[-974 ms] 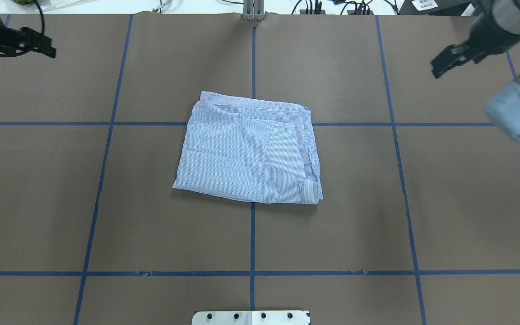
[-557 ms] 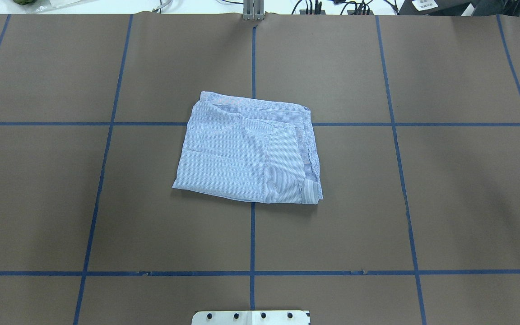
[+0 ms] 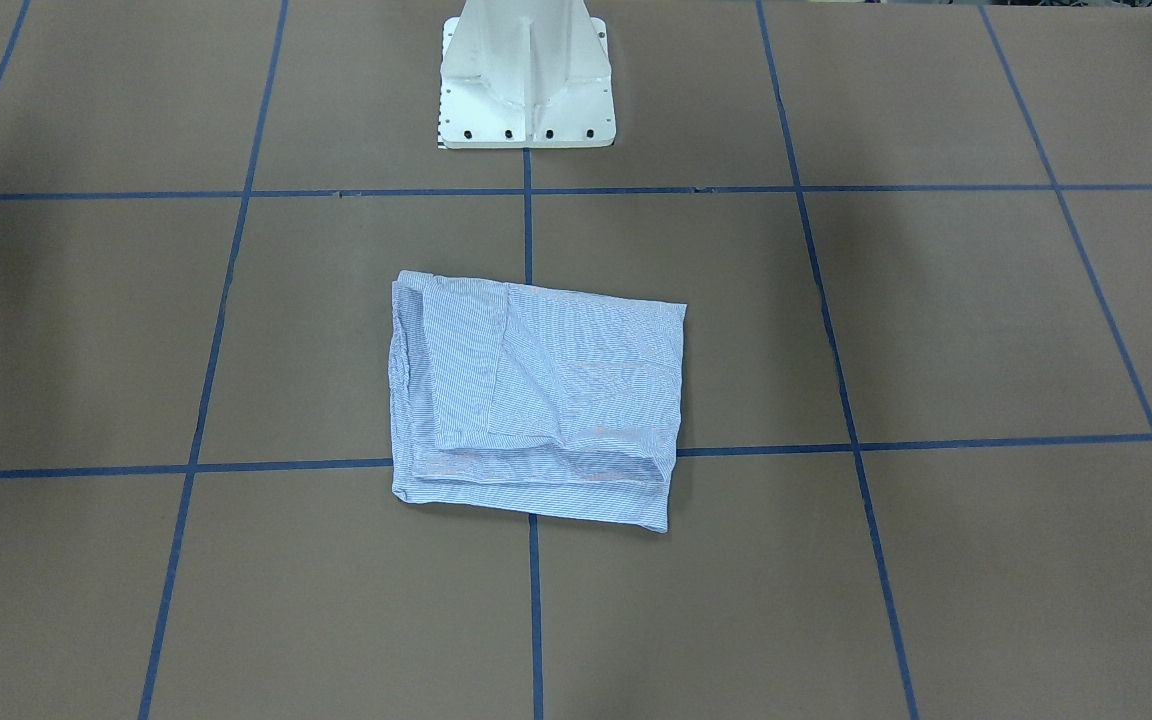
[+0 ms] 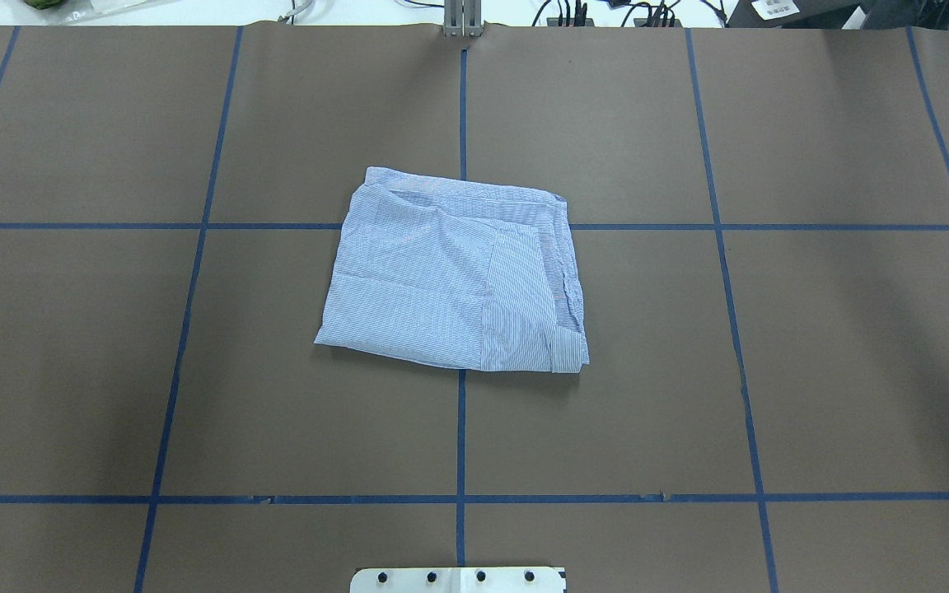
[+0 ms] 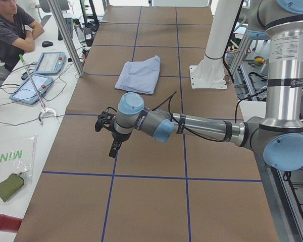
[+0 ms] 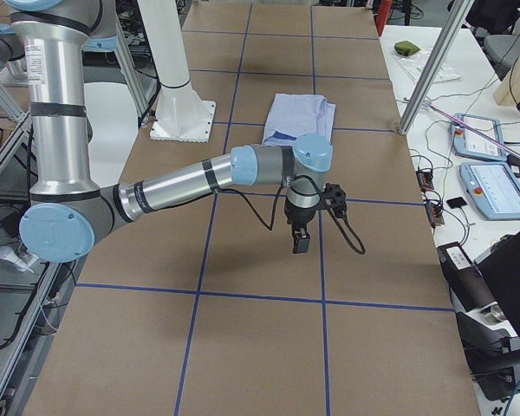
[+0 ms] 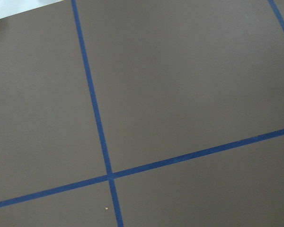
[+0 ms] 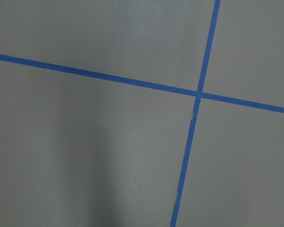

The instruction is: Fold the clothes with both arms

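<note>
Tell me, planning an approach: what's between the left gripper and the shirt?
Bare brown table paper and blue tape, from left gripper to shirt, in exterior left view.

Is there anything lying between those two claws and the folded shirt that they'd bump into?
Nothing visible does. The shirt lies alone in the middle of the table. The left gripper and the right gripper hang over its bare brown cover toward either end, with only flat blue tape lines between.
</note>
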You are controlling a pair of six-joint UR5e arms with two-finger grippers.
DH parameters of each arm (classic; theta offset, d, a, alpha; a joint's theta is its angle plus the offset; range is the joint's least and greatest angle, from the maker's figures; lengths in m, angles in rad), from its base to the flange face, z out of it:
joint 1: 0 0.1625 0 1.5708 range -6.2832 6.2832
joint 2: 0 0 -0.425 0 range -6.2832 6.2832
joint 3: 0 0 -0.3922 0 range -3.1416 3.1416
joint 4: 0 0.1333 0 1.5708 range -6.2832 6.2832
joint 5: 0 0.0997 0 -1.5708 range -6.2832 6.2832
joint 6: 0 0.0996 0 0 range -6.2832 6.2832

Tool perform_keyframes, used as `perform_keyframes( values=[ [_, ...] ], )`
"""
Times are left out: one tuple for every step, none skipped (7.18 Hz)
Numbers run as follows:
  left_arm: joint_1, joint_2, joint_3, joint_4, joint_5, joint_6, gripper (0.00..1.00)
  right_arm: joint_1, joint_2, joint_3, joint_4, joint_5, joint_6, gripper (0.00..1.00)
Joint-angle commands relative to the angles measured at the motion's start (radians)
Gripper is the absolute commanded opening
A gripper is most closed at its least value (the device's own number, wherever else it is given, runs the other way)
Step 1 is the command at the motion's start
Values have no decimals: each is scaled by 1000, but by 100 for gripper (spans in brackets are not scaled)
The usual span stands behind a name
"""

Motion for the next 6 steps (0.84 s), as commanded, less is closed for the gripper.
perform_keyframes(
  values=[
    [-63,47,113,-159,2,3,99,1,-44,-6,0,1,-1,100],
    [-63,48,178,-169,2,3,99,1,-72,-23,2,-3,-15,100],
    [-62,39,181,-166,7,5,99,1,-75,-29,5,-3,-9,100],
    [-60,36,180,-158,5,6,99,15,-68,-31,14,3,-3,100],
    [-57,32,171,-118,2,5,99,35,-55,-31,14,12,2,100],
    [-39,0,169,-21,-2,5,99,47,-55,-34,14,59,3,100]
  ],
)
